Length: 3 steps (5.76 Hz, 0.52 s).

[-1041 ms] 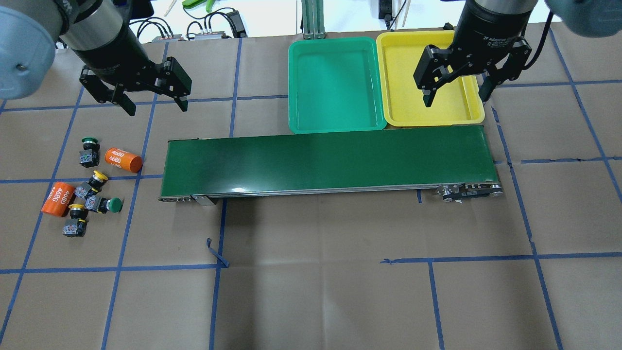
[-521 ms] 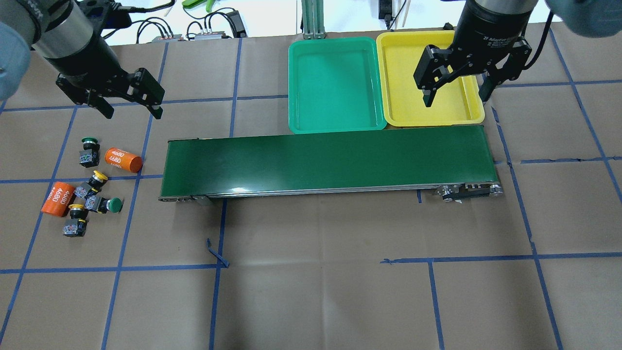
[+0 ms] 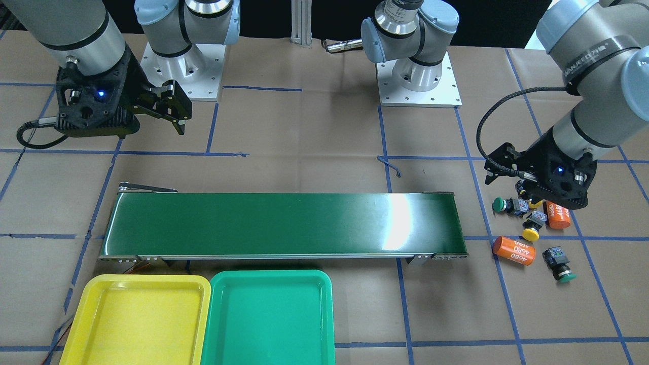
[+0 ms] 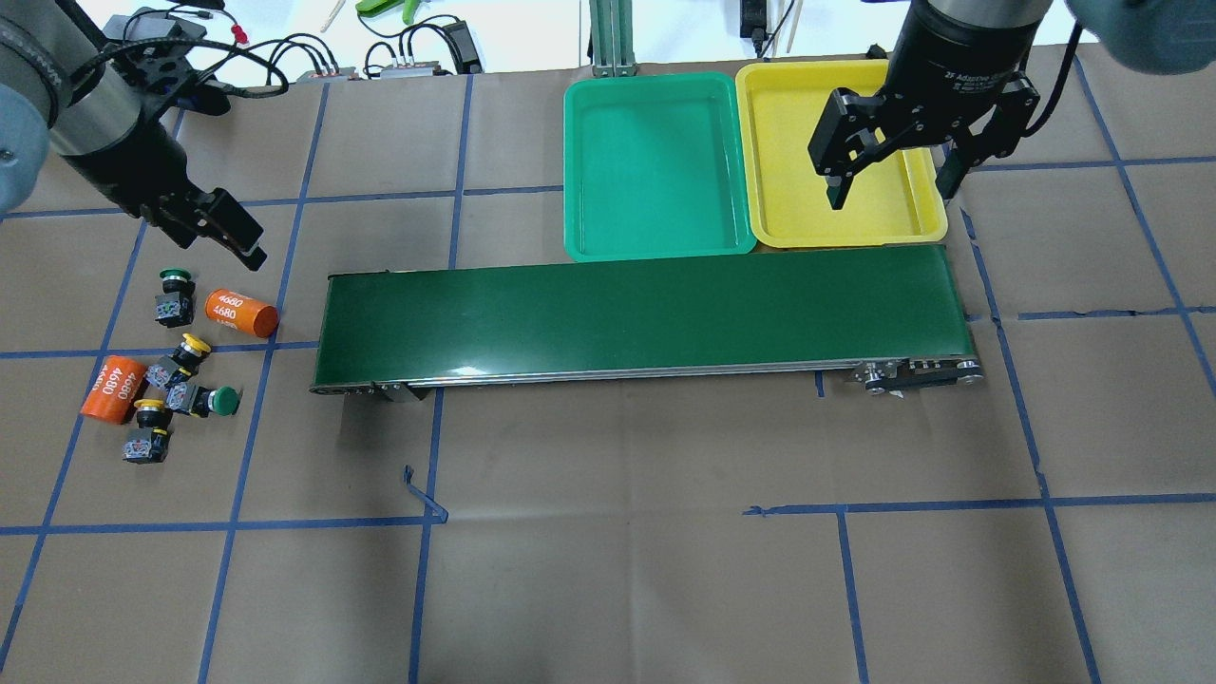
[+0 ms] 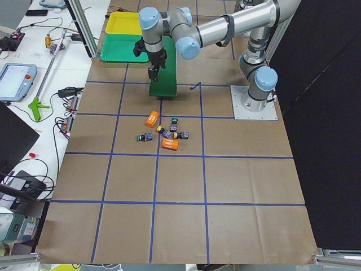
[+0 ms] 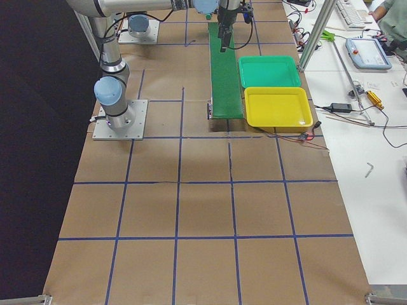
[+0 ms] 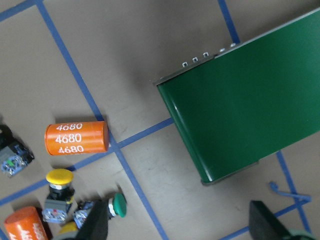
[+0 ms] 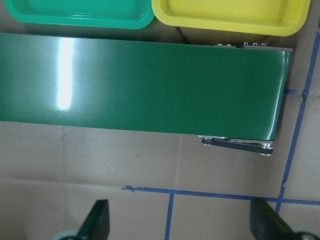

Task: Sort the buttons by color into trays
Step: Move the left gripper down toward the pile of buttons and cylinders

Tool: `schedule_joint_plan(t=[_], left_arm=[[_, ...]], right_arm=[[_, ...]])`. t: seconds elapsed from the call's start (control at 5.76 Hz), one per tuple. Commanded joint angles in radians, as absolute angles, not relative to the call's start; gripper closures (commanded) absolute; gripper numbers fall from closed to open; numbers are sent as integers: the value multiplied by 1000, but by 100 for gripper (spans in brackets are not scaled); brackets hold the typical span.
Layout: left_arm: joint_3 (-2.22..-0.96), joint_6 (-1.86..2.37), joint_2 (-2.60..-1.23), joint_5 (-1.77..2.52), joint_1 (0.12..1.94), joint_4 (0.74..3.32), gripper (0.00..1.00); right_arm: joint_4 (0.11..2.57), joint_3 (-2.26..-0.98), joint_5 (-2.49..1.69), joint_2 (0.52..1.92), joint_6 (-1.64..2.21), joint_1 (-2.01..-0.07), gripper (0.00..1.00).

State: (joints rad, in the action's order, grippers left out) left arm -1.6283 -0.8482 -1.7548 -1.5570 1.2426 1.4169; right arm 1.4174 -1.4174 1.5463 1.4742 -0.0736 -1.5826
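Overhead, four small black-bodied push-button switches [image 4: 185, 356], two yellow-capped and two green-capped, lie bunched at the table's left end among two orange cylinders [image 4: 241, 313] marked 4680. The shallow green plastic tray [image 4: 651, 161] and the shallow yellow plastic tray [image 4: 788, 133] hold none of them. Both sit beyond the long dark-green conveyor belt [image 4: 636, 318].

The right gripper [image 4: 893, 185] hangs high, short of the yellow plastic tray, spread wide and empty. The left gripper [image 4: 228, 233] hovers just beyond the bunch.

Its wrist camera shows the fingertips [image 7: 97, 225] far apart with nothing between them.

From the front a fingertip shows beside its housing, and it is probably clear of the switches.

This looks like the approach to a first pick. The next move calls for centring over one switch, clear of the cylinders, then descending.
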Motion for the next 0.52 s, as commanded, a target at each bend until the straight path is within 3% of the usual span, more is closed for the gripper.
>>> schedule_joint_plan(t=[0.0,0.35], left_arm=[[-1664,-1213,-1848,-1555,1189,1306,2],[-1732,-1685,-1882,-1560,1151,1207,2]], right_arm=[[1417,-1417,1546,1474,-74,-1583,0],[1417,-1417,1546,1474,-74,-1583,0]])
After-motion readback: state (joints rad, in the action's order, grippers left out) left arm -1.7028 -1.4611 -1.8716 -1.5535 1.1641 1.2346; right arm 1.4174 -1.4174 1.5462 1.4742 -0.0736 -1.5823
